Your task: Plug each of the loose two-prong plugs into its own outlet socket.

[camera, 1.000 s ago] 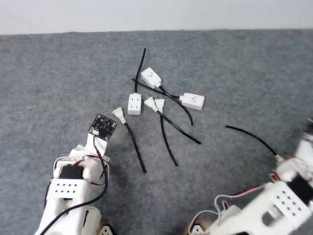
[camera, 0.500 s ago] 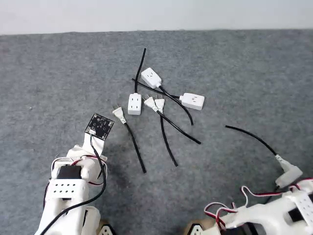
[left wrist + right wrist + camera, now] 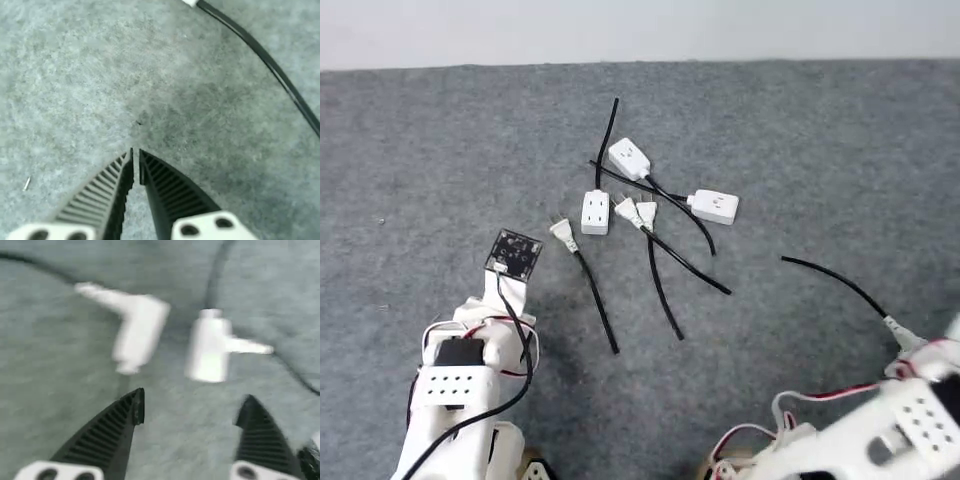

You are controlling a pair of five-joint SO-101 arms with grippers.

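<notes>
At the centre of the high view, on the grey carpet [image 3: 440, 140], you have three white outlet sockets [image 3: 595, 211] and three white two-prong plugs [image 3: 563, 234] on black cords, lying loose and close together. In the left wrist view, your left gripper [image 3: 135, 157] is clenched on nothing over carpet, with a black cord [image 3: 265, 57] beyond. In the right wrist view, your right gripper [image 3: 194, 405] is released, with two blurred white plug-like pieces [image 3: 140, 325] just ahead.

two plugs [image 3: 646, 211] between sockets [image 3: 595, 212], third plug [image 3: 561, 232] left

Carpet [image 3: 420, 150] matt, fuzzy; plugs [image 3: 563, 236] smooth white plastic; cords [image 3: 597, 300] smooth black.
</notes>
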